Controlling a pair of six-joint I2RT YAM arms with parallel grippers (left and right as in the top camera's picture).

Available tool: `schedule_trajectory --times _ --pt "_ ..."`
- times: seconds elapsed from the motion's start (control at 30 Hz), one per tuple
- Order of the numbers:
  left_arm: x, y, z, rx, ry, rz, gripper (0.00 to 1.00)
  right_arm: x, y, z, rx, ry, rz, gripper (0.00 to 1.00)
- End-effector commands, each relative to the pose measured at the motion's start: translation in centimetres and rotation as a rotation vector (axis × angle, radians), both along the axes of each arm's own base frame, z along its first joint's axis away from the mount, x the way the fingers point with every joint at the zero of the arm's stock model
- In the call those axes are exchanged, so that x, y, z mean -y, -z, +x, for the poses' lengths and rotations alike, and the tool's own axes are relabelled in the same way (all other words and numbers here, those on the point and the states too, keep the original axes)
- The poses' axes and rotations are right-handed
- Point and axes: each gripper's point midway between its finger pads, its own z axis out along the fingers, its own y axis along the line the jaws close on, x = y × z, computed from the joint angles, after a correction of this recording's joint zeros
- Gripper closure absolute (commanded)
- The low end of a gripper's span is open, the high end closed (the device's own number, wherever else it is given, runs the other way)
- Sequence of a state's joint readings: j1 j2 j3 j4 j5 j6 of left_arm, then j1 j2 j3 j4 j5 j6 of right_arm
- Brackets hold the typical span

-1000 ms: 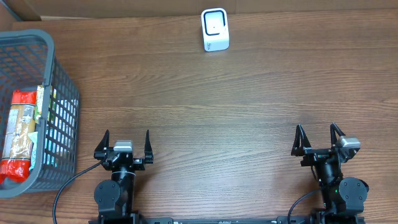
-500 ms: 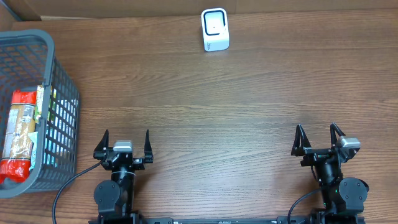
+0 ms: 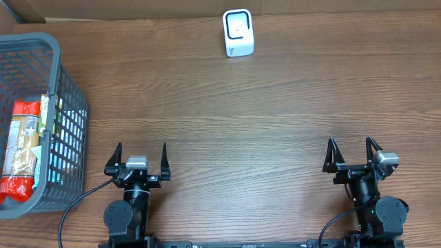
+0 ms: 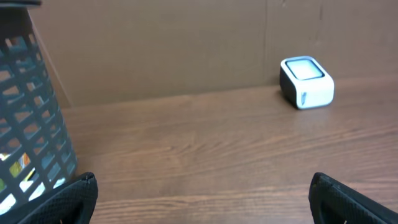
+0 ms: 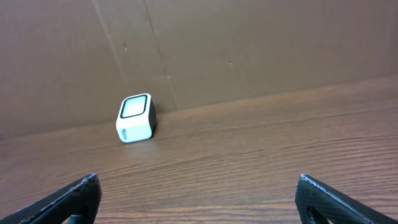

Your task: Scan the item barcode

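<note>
we see our left gripper (image 3: 140,149) and right gripper (image 3: 351,142) at the near edge of the table (image 3: 241,117), both with fingers spread wide and holding nothing. the item (image 3: 21,148), a red-and-tan packet, lies in the grey basket (image 3: 72,96) at far left. the white scanner (image 3: 238,32) stands at the far edge, well apart from both grippers.

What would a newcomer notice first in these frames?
The grey mesh basket at the left edge of the table stands out, with a red-ended snack package lying inside it. Next comes the small white scanner, standing alone at the far edge. Along the near edge, the left gripper and right gripper sit well apart from both, jaws open and empty.
</note>
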State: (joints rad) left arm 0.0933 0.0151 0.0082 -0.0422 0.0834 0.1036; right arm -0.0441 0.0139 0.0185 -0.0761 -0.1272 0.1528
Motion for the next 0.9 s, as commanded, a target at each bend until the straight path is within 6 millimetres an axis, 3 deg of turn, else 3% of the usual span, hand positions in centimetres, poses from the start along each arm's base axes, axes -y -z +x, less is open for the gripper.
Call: schedule_trajectory --times 0.0,0.3,0.87 --pt "0.2 -0.4 0.0 0.020 0.014 -0.064 0.00 -0.2 0.2 0.0 0.002 -0.010 -0.005 0.00" --pt "0.2 -1.5 0.0 0.055 0.012 -0.174 0.00 -0.2 0.2 0.0 0.002 -0.010 -0.004 0.00" --pt "0.2 -4.3 -0.5 0.043 0.005 -0.155 0.00 -0.2 0.2 0.0 0.002 -0.010 -0.005 0.00"
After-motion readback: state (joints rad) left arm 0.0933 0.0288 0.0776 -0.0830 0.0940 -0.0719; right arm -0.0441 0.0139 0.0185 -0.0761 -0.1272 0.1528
